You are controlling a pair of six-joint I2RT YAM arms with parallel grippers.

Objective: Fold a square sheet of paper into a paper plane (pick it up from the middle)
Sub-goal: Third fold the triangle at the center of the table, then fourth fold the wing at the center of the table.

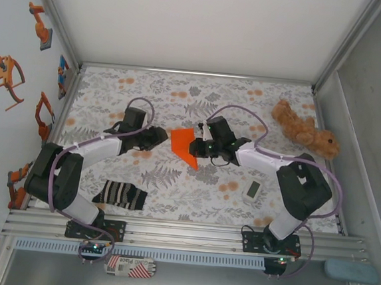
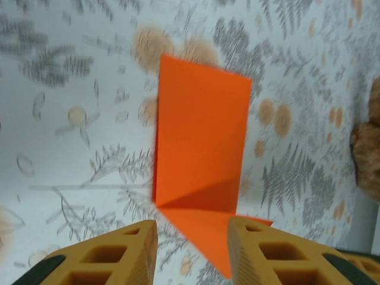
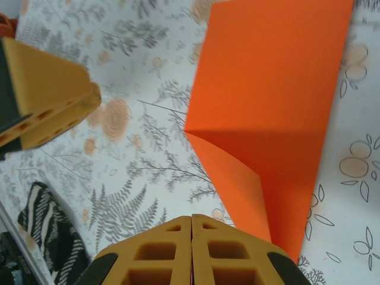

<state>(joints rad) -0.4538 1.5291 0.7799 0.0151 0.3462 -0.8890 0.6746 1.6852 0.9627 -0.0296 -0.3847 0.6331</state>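
Grey-and-orange floral cloth covers the table (image 1: 182, 88), and the two arms reach inward over it to meet near its middle. Well off to the right lies a brown plush toy (image 1: 305, 129), and near the left arm's base a striped sock (image 1: 120, 194); neither is touching the work. Between the two wrists sits the orange sheet of paper (image 1: 183, 145), no longer a flat square: the left wrist view shows one panel standing up from a crease (image 2: 202, 136) while a second part slopes away below it to a point, and the right wrist view shows the same sheet (image 3: 267, 101) with a slanted flap turned over along its lower side. The left gripper (image 2: 193, 228) has its jaws parted with nothing between them, the paper lying just beyond its tips. The right gripper (image 3: 191, 222) is clenched, pads pressed flush together; the paper's lower corner runs down behind one finger, and I cannot tell whether an edge is nipped there. A small white device (image 1: 253, 190) rests near the right arm. By my reading the task is at an early stage: a first fold or two exists, the centre crease and a nose corner, but the wings are yet to be made.
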